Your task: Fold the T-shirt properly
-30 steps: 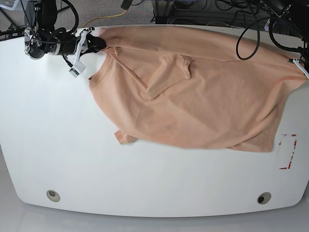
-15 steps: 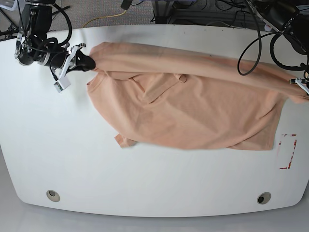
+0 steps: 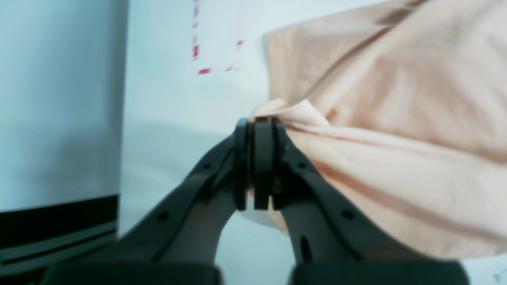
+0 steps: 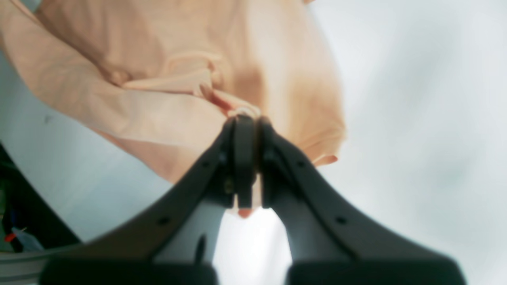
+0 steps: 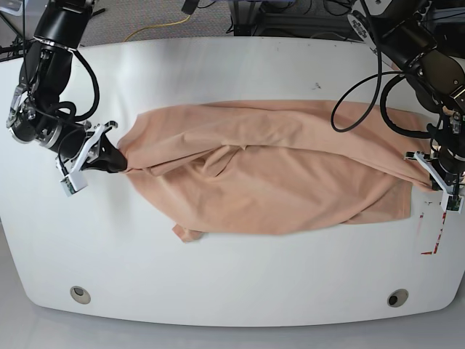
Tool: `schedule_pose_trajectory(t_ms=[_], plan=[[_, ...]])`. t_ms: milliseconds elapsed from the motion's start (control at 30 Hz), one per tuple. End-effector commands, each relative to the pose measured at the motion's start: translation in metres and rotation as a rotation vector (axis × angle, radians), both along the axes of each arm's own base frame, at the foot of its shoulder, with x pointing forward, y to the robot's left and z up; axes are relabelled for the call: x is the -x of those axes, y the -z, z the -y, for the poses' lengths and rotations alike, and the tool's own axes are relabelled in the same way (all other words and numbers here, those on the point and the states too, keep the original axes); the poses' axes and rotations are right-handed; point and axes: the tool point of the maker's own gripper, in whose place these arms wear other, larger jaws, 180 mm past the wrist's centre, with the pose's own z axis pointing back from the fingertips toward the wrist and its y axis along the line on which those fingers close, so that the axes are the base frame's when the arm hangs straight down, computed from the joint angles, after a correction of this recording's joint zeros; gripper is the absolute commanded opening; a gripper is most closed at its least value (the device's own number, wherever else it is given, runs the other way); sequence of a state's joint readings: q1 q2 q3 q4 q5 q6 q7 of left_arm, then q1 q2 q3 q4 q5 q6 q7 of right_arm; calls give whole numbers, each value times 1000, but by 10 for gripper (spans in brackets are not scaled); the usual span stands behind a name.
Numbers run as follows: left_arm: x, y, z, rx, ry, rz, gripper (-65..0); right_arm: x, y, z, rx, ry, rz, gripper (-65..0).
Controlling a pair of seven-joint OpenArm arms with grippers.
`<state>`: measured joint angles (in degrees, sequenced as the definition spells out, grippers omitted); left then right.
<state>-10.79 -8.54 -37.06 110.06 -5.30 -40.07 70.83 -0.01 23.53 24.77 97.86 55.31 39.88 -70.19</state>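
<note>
The peach T-shirt lies stretched across the white table, its upper layer pulled over the lower one, a small flap sticking out at the front left. On the base view's right, my left gripper is shut on a bunched corner of the T-shirt; the left gripper shows cloth pinched at its tips. At the base view's left, my right gripper is shut on the other end, and the right gripper holds a fold of the T-shirt between closed fingers.
A red dashed marking sits on the table beside the shirt's right end, also seen as the red marking. Two round holes lie near the front edge. Cables hang over the far right.
Both grippers have carried the shirt's held edge from the table's far side toward the front, laying the upper layer over the lower part. The right gripper's jaws closed slightly more.
</note>
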Motion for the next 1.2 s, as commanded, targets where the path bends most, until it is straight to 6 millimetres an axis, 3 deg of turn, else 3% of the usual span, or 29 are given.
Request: schedule_pose_trajectory(t_ms=[0,100,233,500,567,733,800,933,1000,1167], plan=[[-3,-17,-7,-32,-9,44,-650,-6,-15,4,5,-1,51,-650],[0,-16,-12,-36,-19,40,-650,5,-4,4,25,-14,1,-650],[17,-15,-35,-60,-74,21,-650,21,12,4,28,-17,-59,-650],[38,0,-46,-90,-85,-52,-650,60,44,3,27,-19,-181,-640],[43,4,-46,-90,-85,-68,-650,70,51,3,27,-21,-209,-582],[49,11,-46,-91,-84,-93,-650,87,58,0,0,-28,-248,-271],[52,14,-46,-92,-83,-104,-650,86,53,-2,9,-36,-231,-187],[54,16,-45,-90,-83,-110,-650,80,47,-4,10,-41,-203,-212],[55,18,-46,-90,-84,-115,-650,67,41,-4,17,-40,-175,-233],[58,20,-46,-91,-83,-126,-650,56,52,-18,124,-110,-188,-241]])
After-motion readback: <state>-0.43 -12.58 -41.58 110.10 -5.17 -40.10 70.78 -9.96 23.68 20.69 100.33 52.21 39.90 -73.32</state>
